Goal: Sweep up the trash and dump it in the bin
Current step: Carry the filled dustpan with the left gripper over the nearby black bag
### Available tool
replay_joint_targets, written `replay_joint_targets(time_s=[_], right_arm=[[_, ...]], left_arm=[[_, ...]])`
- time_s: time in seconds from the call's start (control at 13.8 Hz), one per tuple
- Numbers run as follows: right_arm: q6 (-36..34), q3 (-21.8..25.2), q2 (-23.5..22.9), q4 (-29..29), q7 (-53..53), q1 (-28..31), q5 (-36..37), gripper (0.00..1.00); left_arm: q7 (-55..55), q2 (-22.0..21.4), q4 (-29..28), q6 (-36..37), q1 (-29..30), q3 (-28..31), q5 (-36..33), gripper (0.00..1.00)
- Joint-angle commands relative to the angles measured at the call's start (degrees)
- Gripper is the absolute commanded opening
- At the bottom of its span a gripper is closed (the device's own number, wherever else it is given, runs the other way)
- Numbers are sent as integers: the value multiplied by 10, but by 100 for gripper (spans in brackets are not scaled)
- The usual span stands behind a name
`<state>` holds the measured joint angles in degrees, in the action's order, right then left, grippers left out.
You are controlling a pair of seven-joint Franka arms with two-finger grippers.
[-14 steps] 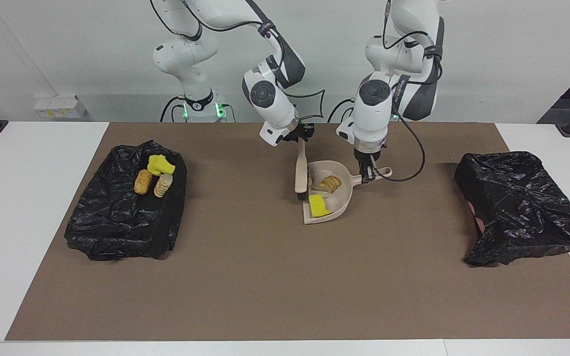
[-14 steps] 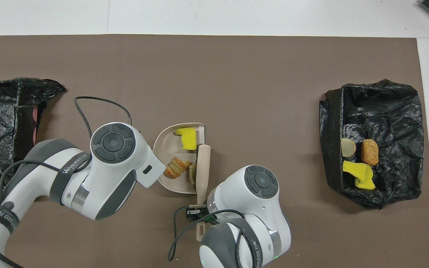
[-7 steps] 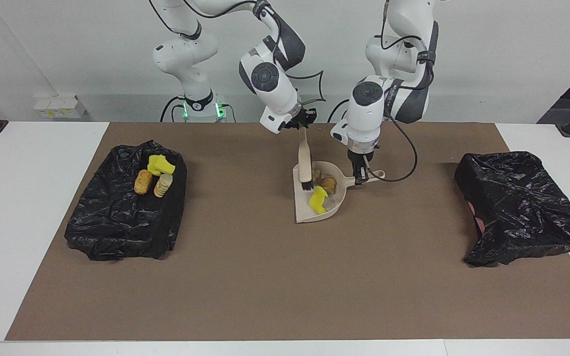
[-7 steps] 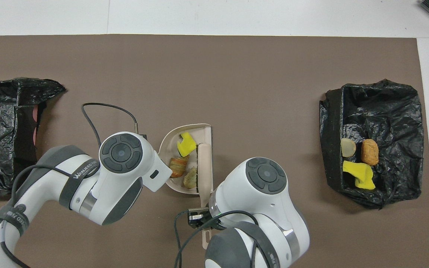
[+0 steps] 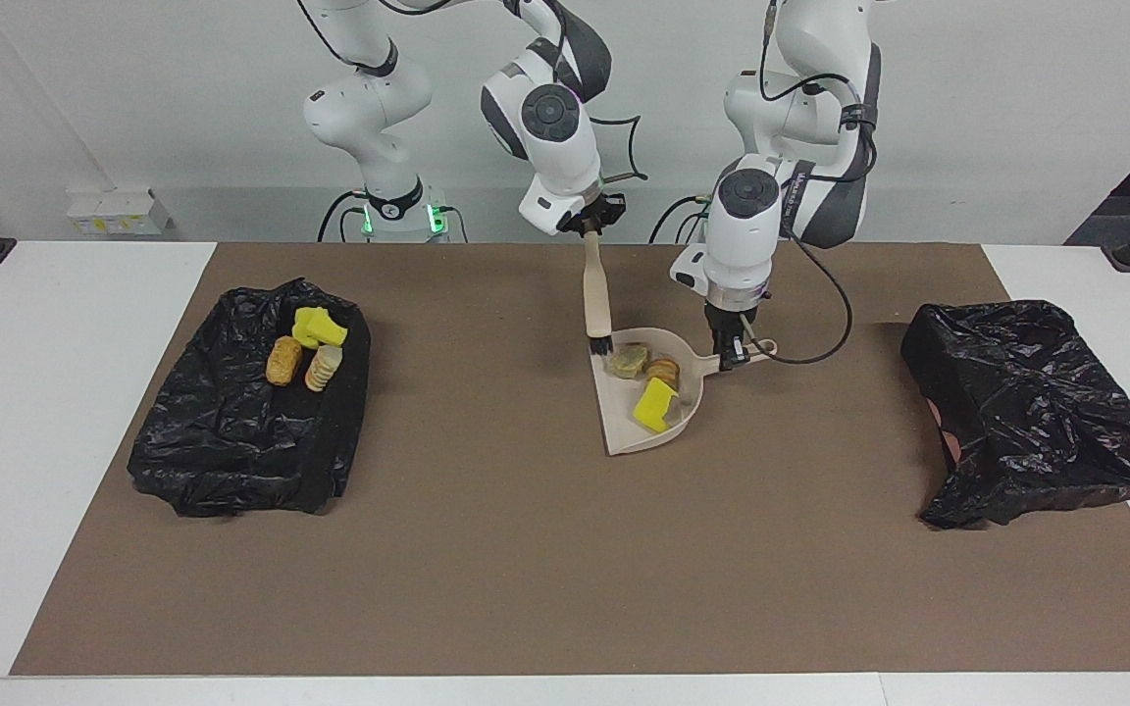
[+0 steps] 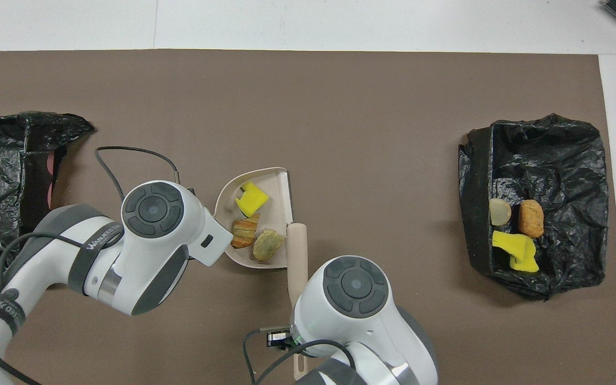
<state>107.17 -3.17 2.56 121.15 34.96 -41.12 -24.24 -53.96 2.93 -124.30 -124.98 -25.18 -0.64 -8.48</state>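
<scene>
Plainly, the bench (image 5: 545,579) carries two black-lined bins at its ends, and the work sits between them. The bin at the right arm's end (image 5: 246,431), well apart from both sets of jaws, already holds three bits of trash (image 5: 308,350): yellow sponge, a golden-brown lump and a pale bread-like piece, lying in its corner nearer the robots. The bin at the left arm's end (image 5: 1036,412) shows only crumpled black liner; I cannot tell what is inside.

The dustpan (image 5: 624,422) hangs just below the left gripper (image 5: 728,355), whose jaws are clamped on its handle, so the load can be carried. It looks tipped back toward the handle, probably to keep the contents from sliding off the open lip. In it lie three more bits of trash (image 6: 250,199): a yellow sponge chunk, a tan ridged lump and a greenish-brown lump.

The brush (image 5: 595,299) hangs bristles-down from the right gripper (image 5: 589,231), jaws closed on its handle top, its bristles at the pan's open edge nearest the robots, likely guarding the load.
</scene>
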Motion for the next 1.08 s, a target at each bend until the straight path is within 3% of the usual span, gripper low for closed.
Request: replay_joint_targets(time_s=[0.0, 0.29, 0.58, 0.72, 0.8, 1.01], right_arm=[[-13, -3, 28, 28, 36, -13, 18, 0], [62, -3, -25, 49, 35, -77, 18, 0], [50, -3, -23, 61, 40, -85, 38, 0], [46, -3, -22, 63, 42, -85, 40, 0], [47, -3, -19, 71, 42, -85, 40, 0], [60, -3, -13, 87, 36, -85, 40, 0]], left_arm=[[-9, -13, -23, -17, 20, -1, -4, 31], [-24, -14, -37, -18, 38, -1, -4, 39], [-20, -12, -53, -46, 45, 0, -4, 37], [-22, -10, -49, -45, 45, 0, -4, 21], [-23, -8, -45, -43, 45, 0, -4, 2], [-22, -7, -42, -44, 45, -1, -4, 0]])
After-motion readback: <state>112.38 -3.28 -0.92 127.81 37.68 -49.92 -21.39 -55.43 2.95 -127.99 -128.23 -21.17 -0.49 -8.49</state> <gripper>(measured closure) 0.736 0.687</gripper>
